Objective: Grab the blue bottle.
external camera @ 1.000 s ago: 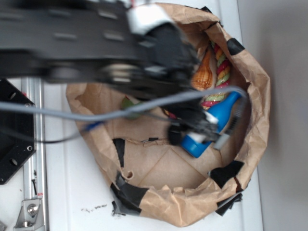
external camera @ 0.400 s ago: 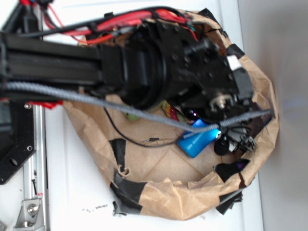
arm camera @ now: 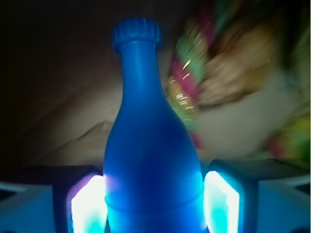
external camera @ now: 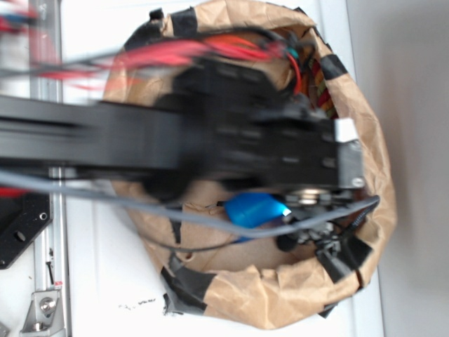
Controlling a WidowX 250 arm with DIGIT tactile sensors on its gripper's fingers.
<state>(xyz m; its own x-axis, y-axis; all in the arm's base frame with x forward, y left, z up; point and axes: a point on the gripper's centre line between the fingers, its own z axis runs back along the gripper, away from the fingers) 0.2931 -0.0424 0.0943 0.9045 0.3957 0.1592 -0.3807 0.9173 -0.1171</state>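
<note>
You have the blue bottle (arm camera: 153,160) clamped at its wide body between the 2 jaws inside the paper bag (external camera: 280,302) (view blurred); its smooth plastic could slip out if you lift fast.

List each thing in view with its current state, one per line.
blue bottle: body between the gripper's fingers, neck pointing away from the wrist camera.
gripper: fingers flank the bottle's body on both sides; contact unclear.
paper bag: open at top, rim rolled and taped.
colourful toys: blurred, lying behind the bottle.
</note>
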